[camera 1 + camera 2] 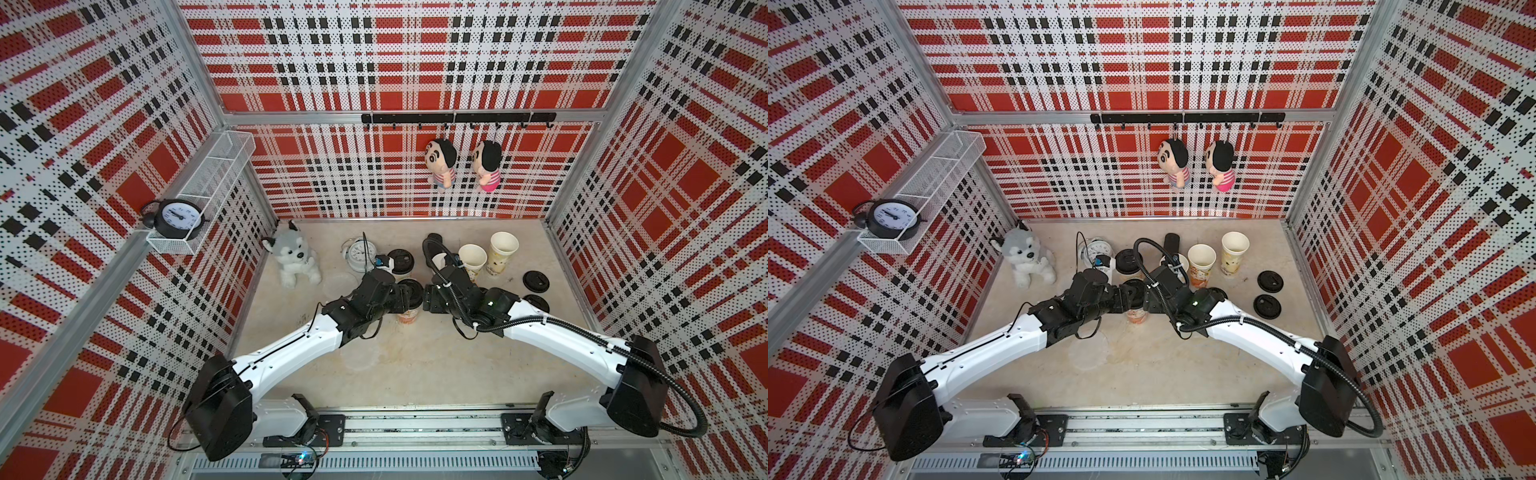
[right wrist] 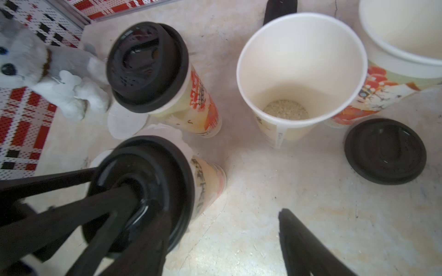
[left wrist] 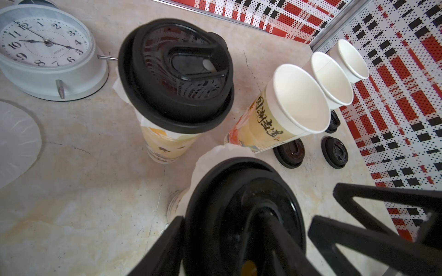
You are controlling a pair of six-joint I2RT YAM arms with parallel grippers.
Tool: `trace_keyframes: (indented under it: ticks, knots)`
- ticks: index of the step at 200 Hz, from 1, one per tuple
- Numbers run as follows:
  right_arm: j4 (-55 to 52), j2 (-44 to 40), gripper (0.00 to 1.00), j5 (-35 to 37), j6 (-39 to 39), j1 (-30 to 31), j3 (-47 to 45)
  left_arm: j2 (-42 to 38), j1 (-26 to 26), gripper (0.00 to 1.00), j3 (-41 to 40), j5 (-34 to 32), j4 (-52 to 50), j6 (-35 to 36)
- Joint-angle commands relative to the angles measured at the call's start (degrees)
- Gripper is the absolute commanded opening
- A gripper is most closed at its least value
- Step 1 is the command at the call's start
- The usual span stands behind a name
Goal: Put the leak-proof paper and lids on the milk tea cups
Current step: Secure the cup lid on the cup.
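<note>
A sheet of leak-proof paper (image 3: 222, 153) is pinched under the black lid (image 3: 241, 215) of the near milk tea cup (image 2: 208, 181), and its white edge is seen sticking out past the rim. The second milk tea cup (image 3: 167, 143) is stood just behind it, also shut with a lid, and paper is seen poking out there too. One more round sheet (image 3: 16, 141) is laid flat on the table (image 3: 83, 191), near the white clock (image 3: 45, 47). The open milk tea cups (image 3: 299, 98) are lined up in a row toward the wall, and loose lids (image 3: 334, 151) are laid beside them. The left gripper (image 3: 246, 224) is set with one finger at the edge of the near cup's lid and the other over its middle; whether the lid is squeezed cannot be told. The right gripper (image 2: 208, 202) is spread wide, and nothing is held by it: one fingertip (image 2: 129, 193) is set near the rim of that same lid, and the other is kept out over bare table. A plush dog (image 2: 47, 71) is sat in the corner.
</note>
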Motion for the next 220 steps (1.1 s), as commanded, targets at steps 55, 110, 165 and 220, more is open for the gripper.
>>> trace_keyframes:
  ticks: [55,110,165,220]
  knots:
    - [3.13,-6.46,0.75,-4.64,-3.1,-2.57,-2.03,2.67,0.29,0.58,1.75,-0.54,-13.18,1.78]
    - [2.95,-7.95,0.76,-4.59,-2.88,-3.54,-3.28,4.12,1.07,0.63,7.31,-1.6,-15.84,3.88]
    - [2.43,-8.38,0.76,-4.86,-2.83,-4.32,-3.73,5.66,1.08,0.66,12.44,-2.44,-17.76,4.98]
    - [1.91,-8.81,0.76,-5.07,-3.05,-5.12,-3.56,5.58,1.08,0.67,16.34,-2.63,-19.4,5.84]
